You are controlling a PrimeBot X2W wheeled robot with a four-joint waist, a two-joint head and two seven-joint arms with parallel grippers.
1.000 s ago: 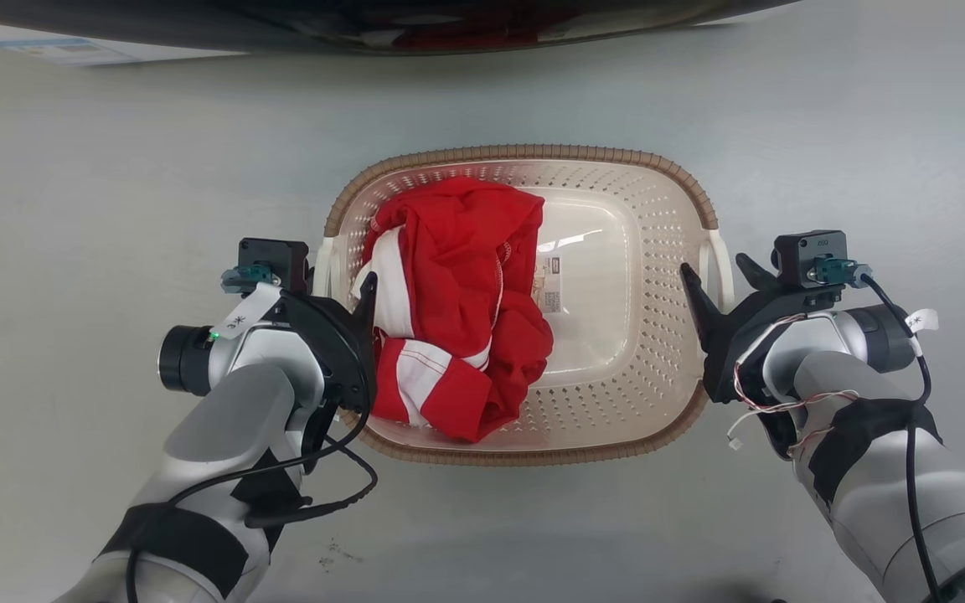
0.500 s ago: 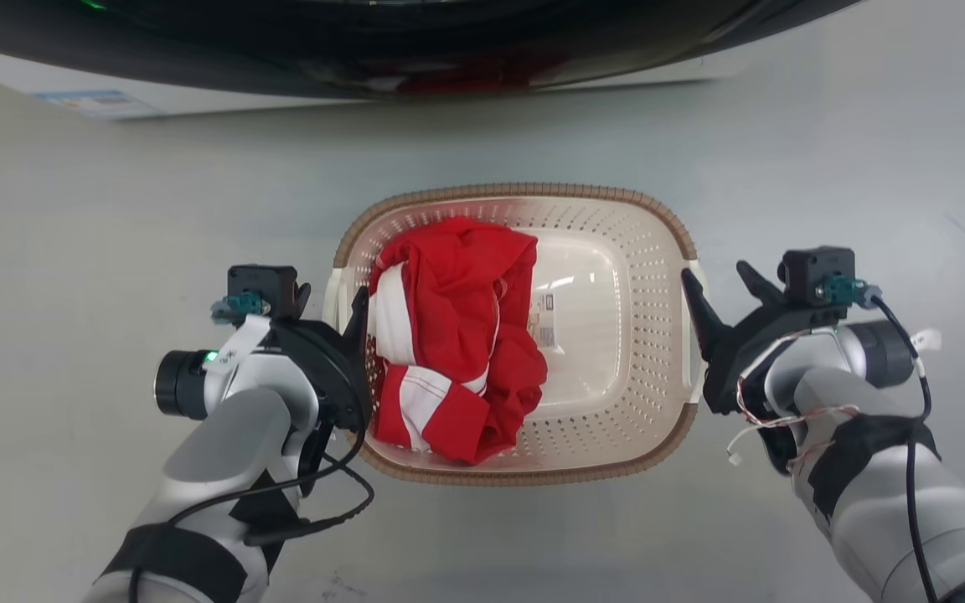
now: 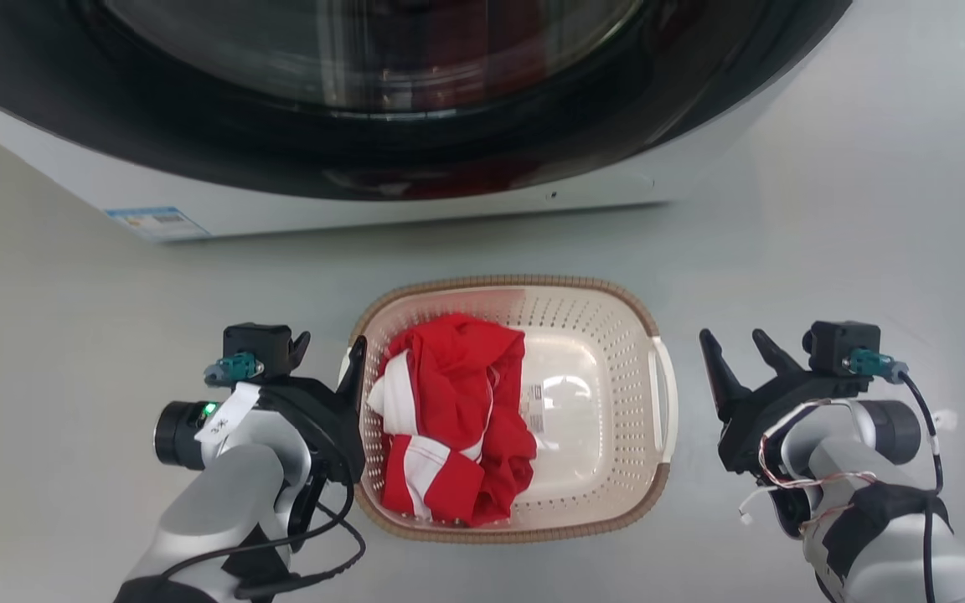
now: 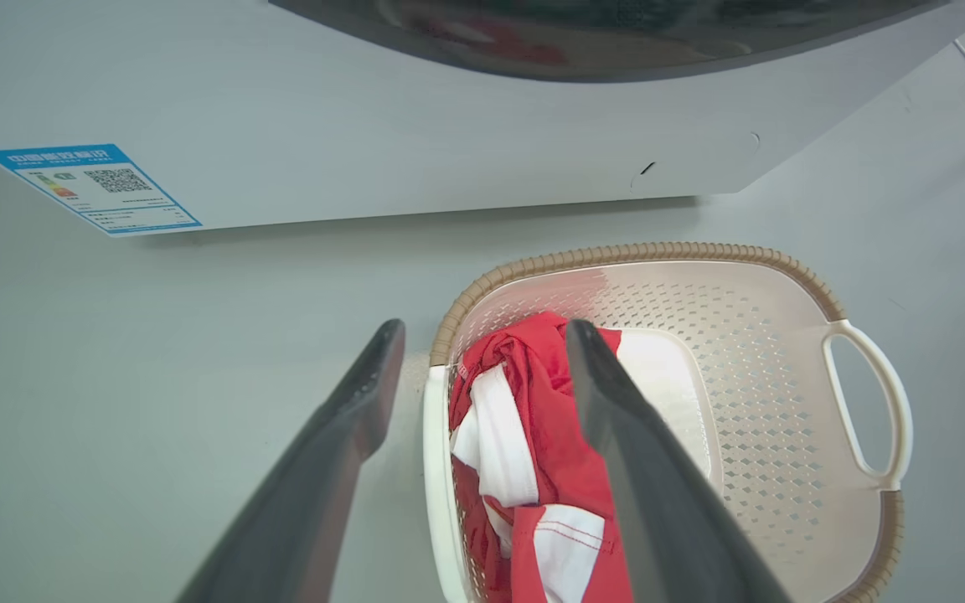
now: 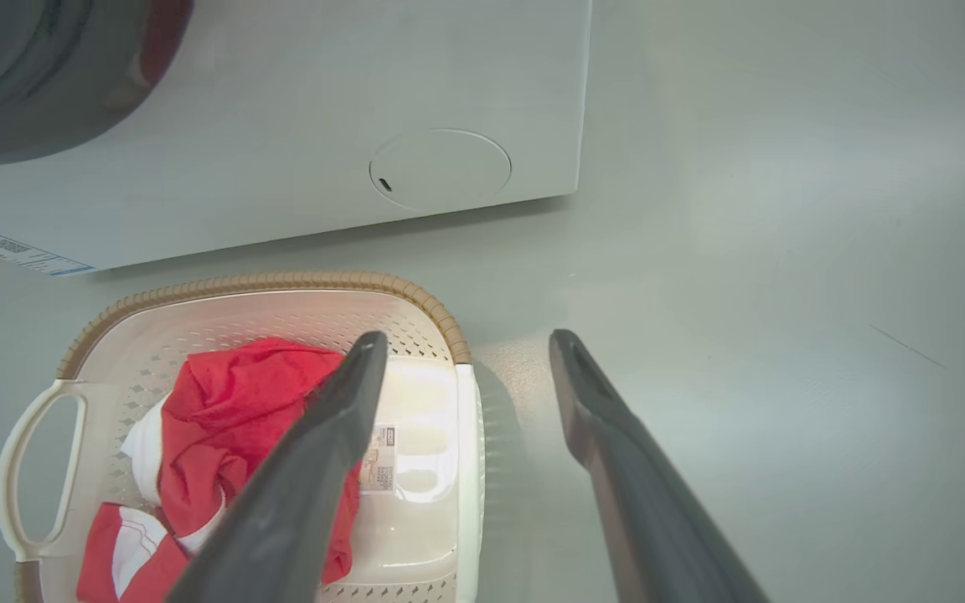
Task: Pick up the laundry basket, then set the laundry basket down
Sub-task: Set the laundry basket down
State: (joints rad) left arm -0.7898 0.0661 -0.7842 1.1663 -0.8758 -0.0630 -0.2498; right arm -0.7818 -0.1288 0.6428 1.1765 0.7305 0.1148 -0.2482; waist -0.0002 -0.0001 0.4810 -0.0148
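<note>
While the head camera has lifted, so that the washing machine now takes the upper part of the head view and the whole scene sits lower than a second ago, the laundry basket stands on the grey floor just before the machine, holding a red-and-white garment. The right gripper, whose fingers bracketed the right handle a second ago, now hangs spread and empty, clear of that handle. The left gripper is likewise spread and holds nothing. Its inner finger lies against the left rim, contact undecidable, and its outer finger is largely masked by the wrist camera block. By this evidence the set-down appears complete and the arms are clearing. Left wrist view: the parted fingers bracket, in line of sight from above, the white left handle, and the basket's near end is cut off by the lower edge. Right wrist view: one parted finger overlaps the basket interior and the other lies over bare floor, with the right handle edge-on between them. The printed label on the basket bottom is too small to read, and the machine's door is cropped at the top.
</note>
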